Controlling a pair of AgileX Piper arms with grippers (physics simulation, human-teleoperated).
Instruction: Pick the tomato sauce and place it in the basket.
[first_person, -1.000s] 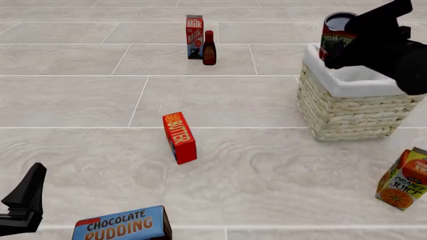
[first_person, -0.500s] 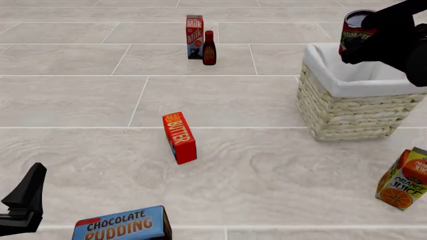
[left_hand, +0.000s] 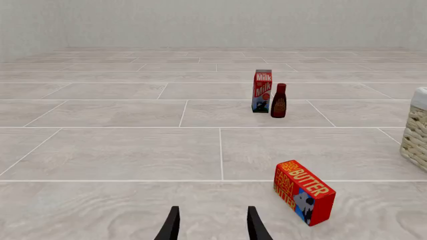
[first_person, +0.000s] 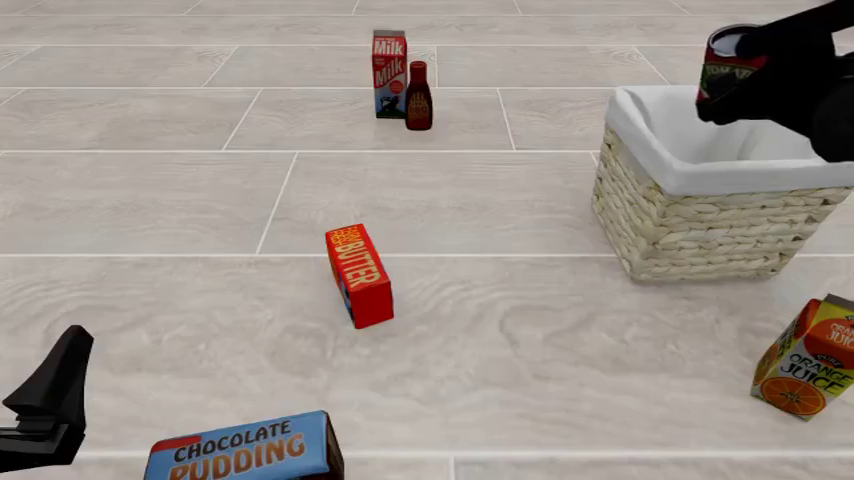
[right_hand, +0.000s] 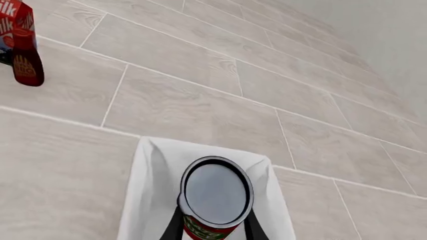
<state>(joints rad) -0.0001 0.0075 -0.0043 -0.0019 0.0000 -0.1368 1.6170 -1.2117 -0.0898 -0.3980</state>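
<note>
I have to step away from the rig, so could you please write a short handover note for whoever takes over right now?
Right gripper: shut on the tomato sauce, held upright in the air over the basket.
Left gripper: open, holding nothing, low at the near left of the table.
Done: can picked up and carried above the basket's white lining.
Left: lower it into the basket, open the fingers, withdraw the arm.

The right arm (first_person: 801, 75) is showing at the front view's upper right as a matte black, blocky mass; the left gripper (left_hand: 212, 227) is presenting two slim black tapering fingers (left_hand: 171, 227); no markings, cables or screws are showing.
</note>
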